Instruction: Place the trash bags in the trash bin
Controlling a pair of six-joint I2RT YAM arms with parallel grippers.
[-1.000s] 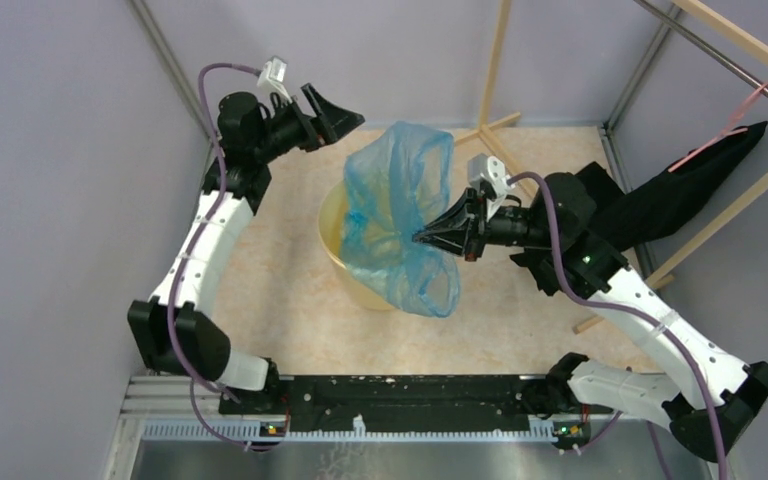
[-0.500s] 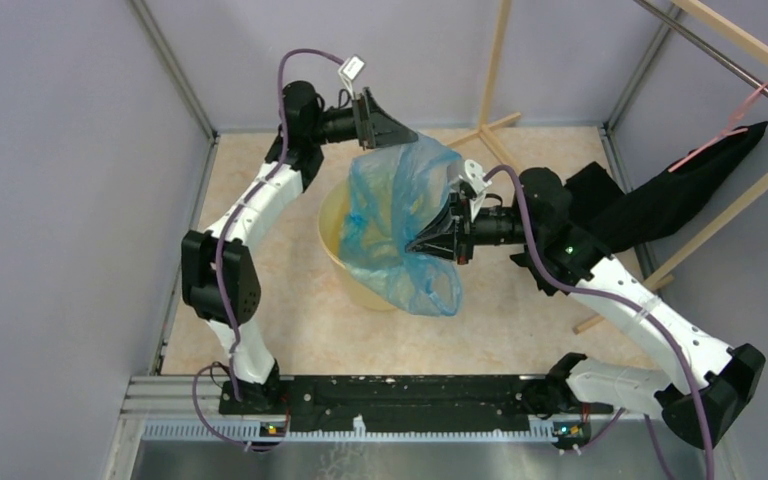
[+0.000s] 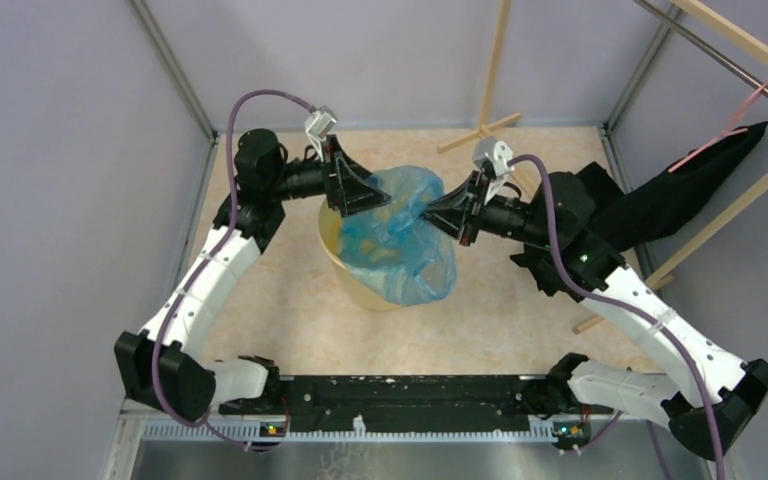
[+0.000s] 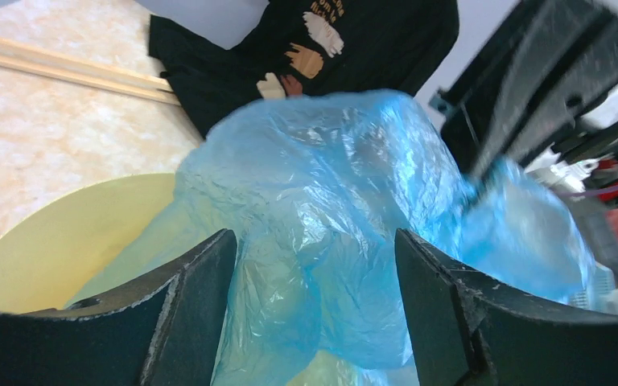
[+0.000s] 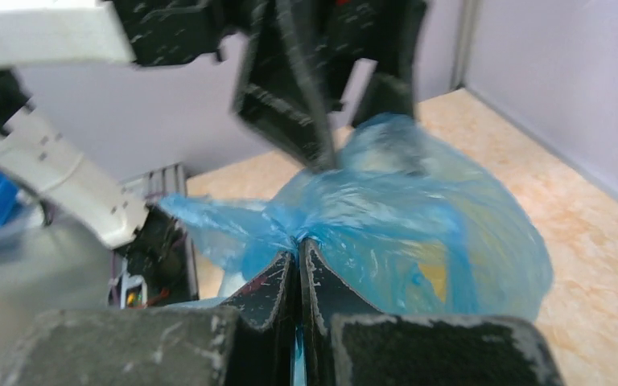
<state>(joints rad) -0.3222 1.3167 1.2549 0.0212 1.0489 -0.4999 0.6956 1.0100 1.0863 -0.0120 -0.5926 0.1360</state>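
Within 1 second the left gripper (image 3: 355, 190) has swung in from the far-left corner to the trash bag (image 3: 400, 240), which has sunk from a tall billow to a lower heap over the trash bin (image 3: 332, 238); the right gripper (image 3: 428, 212) has shifted slightly towards the far wall.

From above, the 2 arms meet over the bin; most of the bag sits in its mouth, with 1 fold draped over the near rim; the black cloth (image 3: 700, 180) hangs well apart at right.

At the left wrist, both fingers (image 4: 201, 281) stand spread with crinkled blue film bulging between them (whether the pads touch it cannot be told); the bin's pale-yellow wall (image 4: 64, 249) shows below left.

At the right wrist, the fingers (image 5: 269, 277) are pressed together on a gathered twist of film, the rest of the bag ballooning beyond.

The step in hand looks like seating the bag in the bin; the next move probably calls for the left fingers to close on the film, then for both arms to press it down and let go.
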